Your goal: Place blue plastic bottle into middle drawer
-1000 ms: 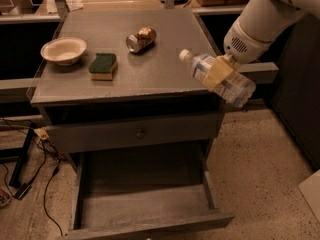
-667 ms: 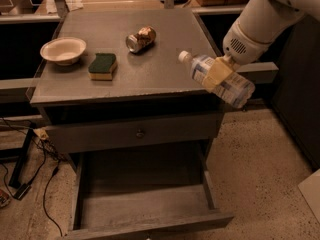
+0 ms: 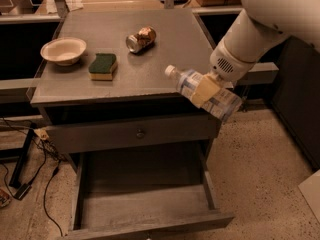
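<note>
The blue plastic bottle [image 3: 192, 84] is clear with a white cap and a pale blue-and-white label. It lies tilted in the air over the cabinet's front right corner, cap pointing left. My gripper [image 3: 206, 90] is shut on the bottle around its middle, with a yellowish finger [image 3: 204, 91] across the label. The white arm comes in from the upper right. The middle drawer [image 3: 145, 204] is pulled out below, wide and shallow with a worn plank floor and nothing in it. The bottle is above and to the right of the drawer's back right corner.
On the grey cabinet top [image 3: 170, 44] stand a white bowl [image 3: 63, 50], a green-and-yellow sponge [image 3: 103, 66] and a crushed metal can [image 3: 140, 38]. A closed drawer front with a round knob [image 3: 140, 133] sits above the open drawer. Cables [image 3: 35, 164] lie on the floor at the left.
The bottle and gripper have moved slightly left and down toward the cabinet's front edge. Nothing else has moved.
</note>
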Tool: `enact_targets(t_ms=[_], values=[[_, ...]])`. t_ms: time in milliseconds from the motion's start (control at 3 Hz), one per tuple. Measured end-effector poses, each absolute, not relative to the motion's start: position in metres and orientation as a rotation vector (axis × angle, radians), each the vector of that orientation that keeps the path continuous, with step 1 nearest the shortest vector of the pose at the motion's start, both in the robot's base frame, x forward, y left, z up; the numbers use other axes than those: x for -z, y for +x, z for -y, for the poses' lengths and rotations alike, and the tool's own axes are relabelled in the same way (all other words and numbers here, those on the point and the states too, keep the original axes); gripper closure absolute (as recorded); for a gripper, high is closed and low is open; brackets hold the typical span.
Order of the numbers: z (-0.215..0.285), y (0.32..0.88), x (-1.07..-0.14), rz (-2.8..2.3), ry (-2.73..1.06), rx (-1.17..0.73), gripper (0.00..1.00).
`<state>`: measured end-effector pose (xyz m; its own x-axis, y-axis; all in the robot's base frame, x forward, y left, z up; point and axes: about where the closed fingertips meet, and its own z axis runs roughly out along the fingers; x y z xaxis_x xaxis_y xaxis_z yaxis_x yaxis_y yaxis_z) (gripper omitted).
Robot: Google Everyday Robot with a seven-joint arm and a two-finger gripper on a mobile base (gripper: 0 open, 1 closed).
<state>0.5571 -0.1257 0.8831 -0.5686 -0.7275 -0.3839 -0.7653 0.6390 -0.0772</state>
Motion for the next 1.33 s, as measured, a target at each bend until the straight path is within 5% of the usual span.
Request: enact_targets(t_ms=[1333], values=[[0.088, 0.527, -0.832, -2.455, -1.321, -0.258, 1.00]])
